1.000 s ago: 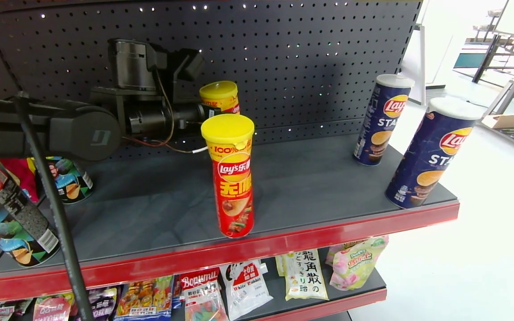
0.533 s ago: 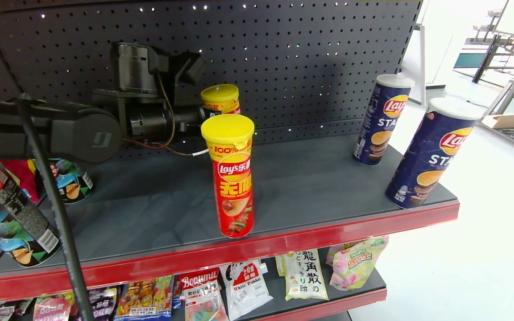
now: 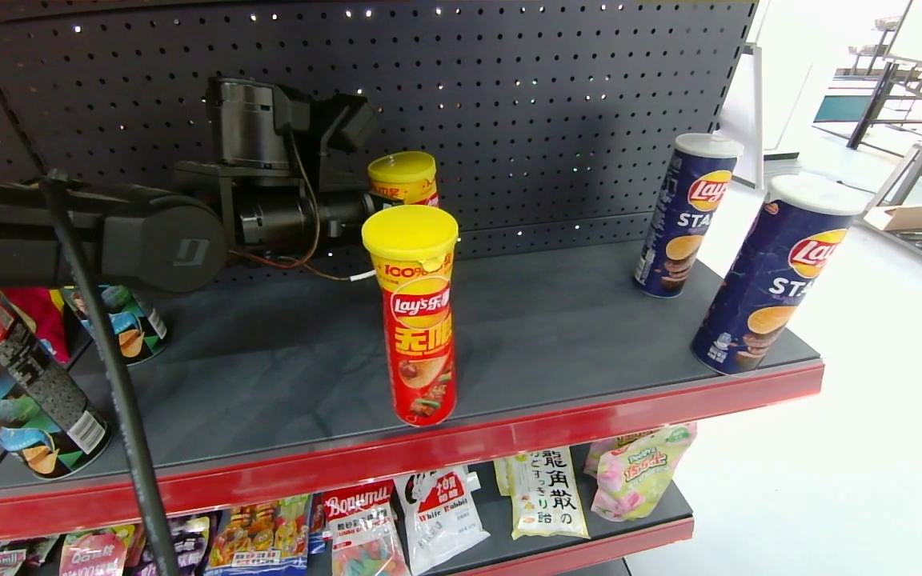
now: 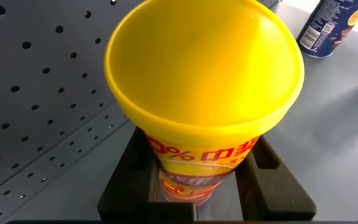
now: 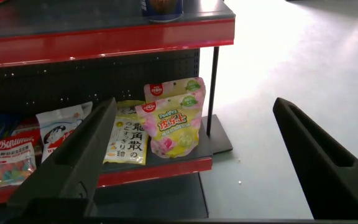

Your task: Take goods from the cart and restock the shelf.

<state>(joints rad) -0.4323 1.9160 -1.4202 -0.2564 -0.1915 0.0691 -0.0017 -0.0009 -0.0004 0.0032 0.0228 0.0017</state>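
My left gripper (image 3: pixel 371 206) is shut on a red chip can with a yellow lid (image 3: pixel 403 174), held upright near the pegboard at the back of the top shelf (image 3: pixel 285 360). In the left wrist view the same can (image 4: pixel 204 74) sits between the two black fingers (image 4: pixel 129 183) of the gripper (image 4: pixel 197 190). A second, matching can (image 3: pixel 417 320) stands in front of it near the shelf's red edge and hides the held can's base. My right gripper (image 5: pixel 197 168) is open and empty, low beside the lower shelf.
Two dark blue chip cans (image 3: pixel 681 216) (image 3: pixel 773 276) stand at the shelf's right end. Green-patterned cans (image 3: pixel 21 384) fill the left end. Snack bags (image 3: pixel 541 492) lie on the lower shelf, and a pink-green bag (image 5: pixel 169 121) shows there too. The pegboard (image 3: pixel 549 96) stands close behind.
My left arm has shifted slightly to the right and a little down with the can in its grip. The other cans have not moved.
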